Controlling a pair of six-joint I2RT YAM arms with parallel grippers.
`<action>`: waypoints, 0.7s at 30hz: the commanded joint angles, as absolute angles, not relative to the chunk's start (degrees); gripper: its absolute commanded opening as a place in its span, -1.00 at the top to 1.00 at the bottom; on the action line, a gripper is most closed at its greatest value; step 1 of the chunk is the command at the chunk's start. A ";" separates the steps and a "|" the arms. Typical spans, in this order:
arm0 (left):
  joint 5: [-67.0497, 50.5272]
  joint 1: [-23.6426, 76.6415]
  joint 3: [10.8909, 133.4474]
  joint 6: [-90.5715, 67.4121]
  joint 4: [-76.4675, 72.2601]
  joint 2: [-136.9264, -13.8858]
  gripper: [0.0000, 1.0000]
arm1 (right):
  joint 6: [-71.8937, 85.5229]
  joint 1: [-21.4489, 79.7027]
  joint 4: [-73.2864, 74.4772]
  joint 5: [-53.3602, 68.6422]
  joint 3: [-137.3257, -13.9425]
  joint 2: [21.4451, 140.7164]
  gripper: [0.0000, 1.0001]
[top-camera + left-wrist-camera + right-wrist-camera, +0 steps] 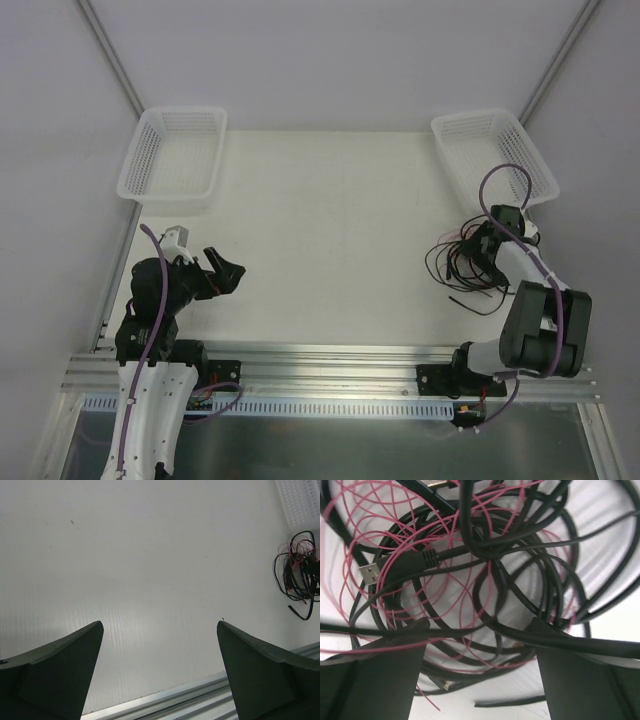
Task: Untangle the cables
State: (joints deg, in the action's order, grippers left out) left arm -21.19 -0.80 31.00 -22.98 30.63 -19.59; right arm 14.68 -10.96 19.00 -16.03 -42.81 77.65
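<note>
At the front left of the bench (330, 230) the left end effector (225, 272) hangs released, and farther back by the right edge the right end effector (482, 243), fingers spread wide and gripping nothing, sits in the tangled cables (458, 260), just short of the far-right basket (495, 150).

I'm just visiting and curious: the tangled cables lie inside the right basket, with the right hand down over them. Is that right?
Not quite. The cables lie on the table near the right basket, not inside it, as the top view shows. The right hand is indeed down over them.
</note>
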 commanded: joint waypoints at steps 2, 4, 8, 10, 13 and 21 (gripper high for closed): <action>-23.64 -0.97 31.03 -21.36 27.95 -19.69 -0.98 | 16.26 -9.32 19.15 -12.40 -46.93 84.45 -0.67; -23.82 -1.05 30.94 -21.27 27.86 -19.51 -0.98 | 16.43 -6.44 22.40 -12.22 -47.63 85.16 -0.34; -24.34 -0.97 30.85 -21.27 27.69 -19.77 -0.98 | 17.84 1.21 25.83 -12.39 -47.64 84.20 0.27; -24.43 -0.97 30.85 -21.27 27.60 -19.95 -0.98 | 19.41 7.78 26.89 -13.09 -47.64 83.50 0.64; -24.70 -0.97 30.85 -21.27 27.60 -20.13 -0.98 | 21.61 18.66 26.11 -13.18 -47.46 83.58 0.98; -25.05 -0.97 30.59 -21.18 27.51 -20.39 -0.98 | 22.68 48.58 26.18 -17.39 -62.11 92.89 0.98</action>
State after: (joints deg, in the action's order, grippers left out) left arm -23.57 -0.80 31.00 -22.87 30.22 -19.86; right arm 21.43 41.78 25.82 -15.25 -54.61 90.61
